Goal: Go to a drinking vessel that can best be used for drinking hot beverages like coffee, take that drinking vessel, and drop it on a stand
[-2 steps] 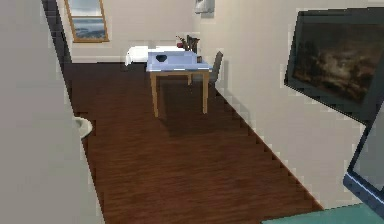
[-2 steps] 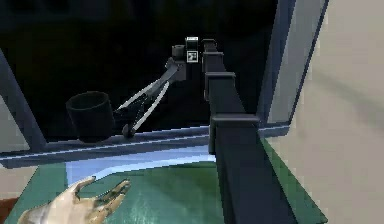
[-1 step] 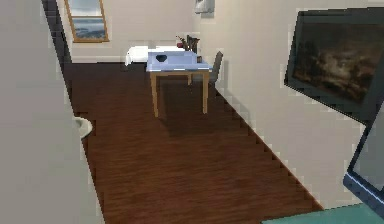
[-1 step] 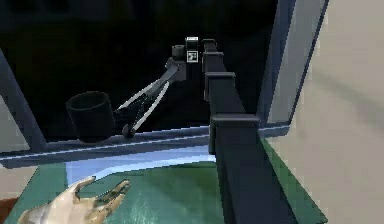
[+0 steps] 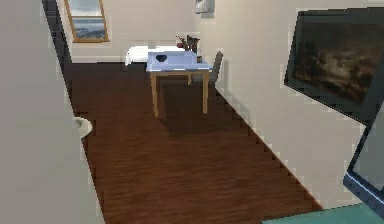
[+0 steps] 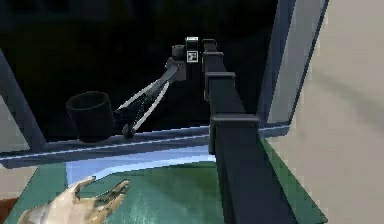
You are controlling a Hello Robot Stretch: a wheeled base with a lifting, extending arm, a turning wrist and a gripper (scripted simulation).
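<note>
In the arm side view a dark cup-shaped vessel [image 6: 90,113] shows against a black screen [image 6: 120,50], its base level with the screen's blue-grey lower frame [image 6: 120,150]. The dark arm [image 6: 235,140] rises from the bottom edge, and the gripper [image 6: 124,118] reaches left from its far end, with thin fingers [image 6: 150,95] ending just right of the vessel. I cannot tell whether the gripper holds anything. A green stand top [image 6: 170,190] lies below.
A pale tan figurine-like object [image 6: 85,200] lies on the green top at the lower left. In the forward view a wooden table [image 5: 180,72] with a dark bowl [image 5: 160,58] and a chair [image 5: 215,68] stands down the room. A dark-framed painting [image 5: 335,60] hangs on the right wall.
</note>
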